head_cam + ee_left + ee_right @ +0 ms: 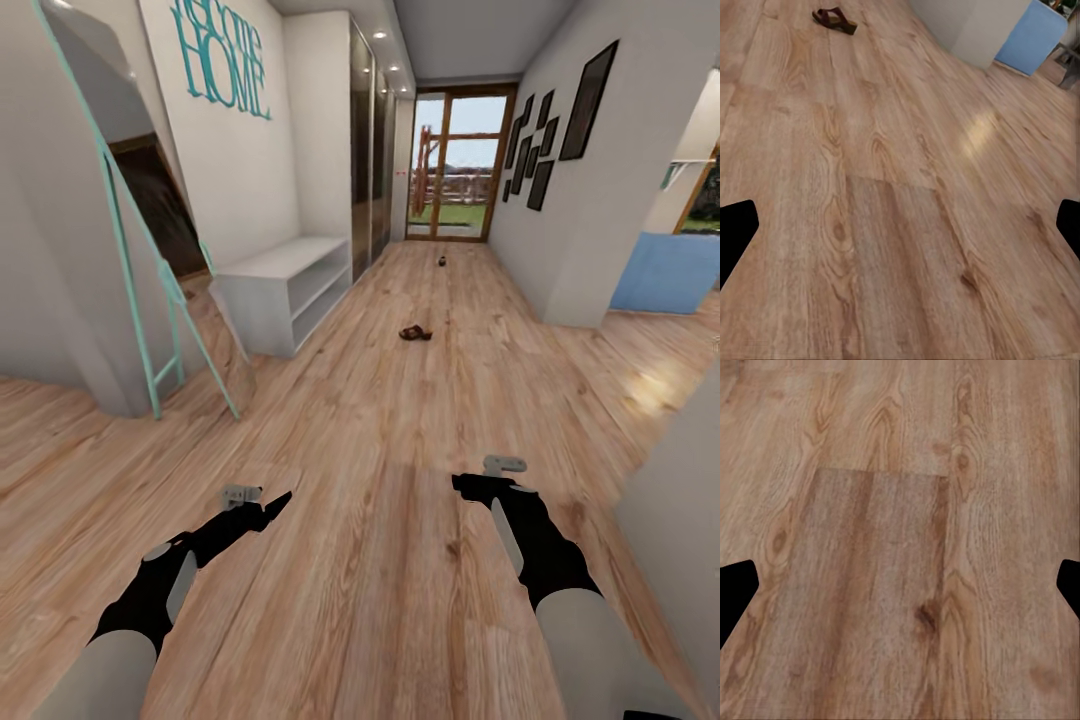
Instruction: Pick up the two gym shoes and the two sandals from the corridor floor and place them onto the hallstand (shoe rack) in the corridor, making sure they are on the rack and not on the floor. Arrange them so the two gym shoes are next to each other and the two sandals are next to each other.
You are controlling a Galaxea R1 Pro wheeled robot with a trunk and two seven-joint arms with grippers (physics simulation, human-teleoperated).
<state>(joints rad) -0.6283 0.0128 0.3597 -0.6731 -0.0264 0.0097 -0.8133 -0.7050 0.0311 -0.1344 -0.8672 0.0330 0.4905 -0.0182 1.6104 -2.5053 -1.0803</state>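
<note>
- The left hand and the right hand hang low over the corridor floor, both empty; in each wrist view the fingertips sit far apart at the frame edges, so both are spread wide.
- One sandal lies on the planks at about 12 o'clock from the robot, mid-corridor; it also shows in the left wrist view.
- A second small dark object lies farther on, near the glass door; it is probably the other sandal, but too small to be sure.
- A plain low white two-tier unit stands against the wall at about 11 o'clock, well apart from the sandal.
- A teal-framed leaning mirror rests at 10 o'clock, its feet on the floor.
- A wall corner with dark picture frames juts in at 1 o'clock, a blue panel beyond it.
- Teal lettering hangs on the left wall.
</note>
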